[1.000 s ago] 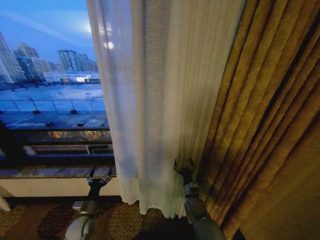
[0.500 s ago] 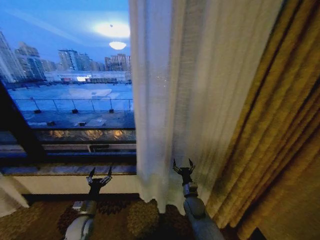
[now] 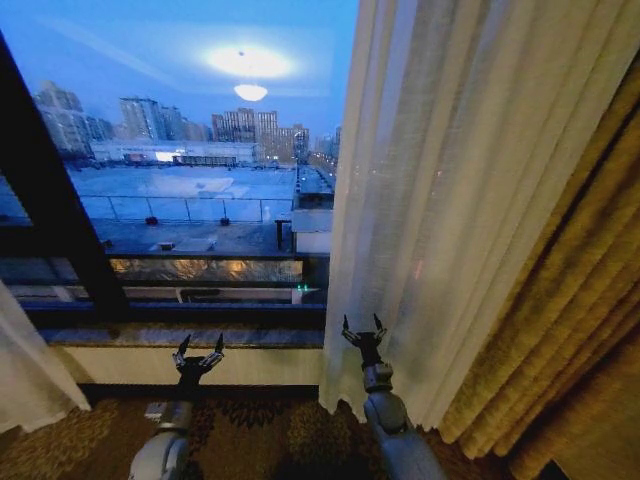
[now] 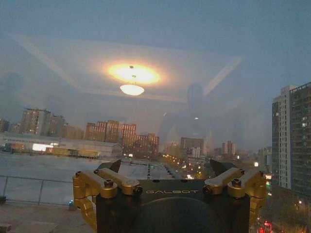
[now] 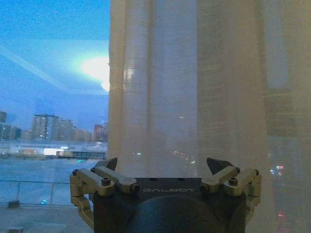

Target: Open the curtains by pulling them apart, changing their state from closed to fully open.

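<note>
Looking down from the head view, the right gripper [image 3: 364,329] has its fingers spread wide and holds nothing. The right sheer curtain [image 3: 450,200] hangs just behind it and off to its right, spread in loose folds beside the thick gold drape [image 3: 580,330]. The left gripper [image 3: 199,351] is also spread wide with nothing in it, pointing at the bare window [image 3: 190,180]. A bit of the other sheer curtain [image 3: 30,370] hangs well off to its left. The middle is open, but the right panel still hangs spread over the window. My guess is the next move calls for bringing the right gripper to the right panel's left edge and closing on it.

From the left wrist view, the left gripper [image 4: 170,182] shows gold finger links spread far apart. Ahead of it is only glass, with city buildings and a round lamp shining back.

From the right wrist view, the right gripper [image 5: 165,177] is spread wide too. The curtain [image 5: 194,82] hangs straight ahead of it. It is thin, see-through cloth with soft up-and-down folds.
</note>
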Controlling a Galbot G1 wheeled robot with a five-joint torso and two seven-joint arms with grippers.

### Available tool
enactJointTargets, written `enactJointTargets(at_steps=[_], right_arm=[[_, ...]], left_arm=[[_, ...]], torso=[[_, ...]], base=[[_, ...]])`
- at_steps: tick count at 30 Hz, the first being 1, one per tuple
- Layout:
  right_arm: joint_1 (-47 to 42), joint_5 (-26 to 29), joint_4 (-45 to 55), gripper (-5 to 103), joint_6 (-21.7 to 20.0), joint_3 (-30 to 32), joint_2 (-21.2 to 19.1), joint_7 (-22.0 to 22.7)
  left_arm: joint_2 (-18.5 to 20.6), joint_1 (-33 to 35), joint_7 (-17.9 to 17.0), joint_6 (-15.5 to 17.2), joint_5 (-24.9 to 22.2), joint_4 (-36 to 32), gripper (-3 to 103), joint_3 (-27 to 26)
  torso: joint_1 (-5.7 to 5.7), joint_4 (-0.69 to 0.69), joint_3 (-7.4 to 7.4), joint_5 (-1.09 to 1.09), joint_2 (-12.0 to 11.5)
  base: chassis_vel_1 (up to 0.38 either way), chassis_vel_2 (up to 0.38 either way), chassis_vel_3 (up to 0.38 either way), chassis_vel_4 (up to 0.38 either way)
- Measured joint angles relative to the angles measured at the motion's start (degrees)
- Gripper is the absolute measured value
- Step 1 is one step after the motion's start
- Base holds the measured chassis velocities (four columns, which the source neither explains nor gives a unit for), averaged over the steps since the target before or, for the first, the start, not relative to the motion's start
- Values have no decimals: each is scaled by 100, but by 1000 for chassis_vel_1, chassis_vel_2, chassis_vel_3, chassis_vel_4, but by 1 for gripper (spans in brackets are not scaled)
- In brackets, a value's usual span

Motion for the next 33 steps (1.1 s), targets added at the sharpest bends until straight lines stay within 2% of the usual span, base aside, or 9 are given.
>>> enactJointTargets(at_steps=[14,17,28,33], right_arm=[[22,-52,-77,100,222,-118,65,-31],[23,-311,-71,100,183,-90,83,-18],[263,-268,-284,100,179,-191,122,208],[567,-400,-588,100,-36,-247,124,379]], left_arm=[[2,0,0,0,0,0,100,-2],[2,-1,0,0,0,0,100,-2],[2,0,-2,0,0,0,100,-2],[2,0,-2,0,0,0,100,-2]], torso=[[2,2,1,-6,-2],[2,1,1,-5,-2],[-2,2,0,-4,0],[-1,2,0,-5,0]], base=[[-80,64,76,-66],[0,0,0,0],[5,5,-10,-3],[0,0,0,0]])
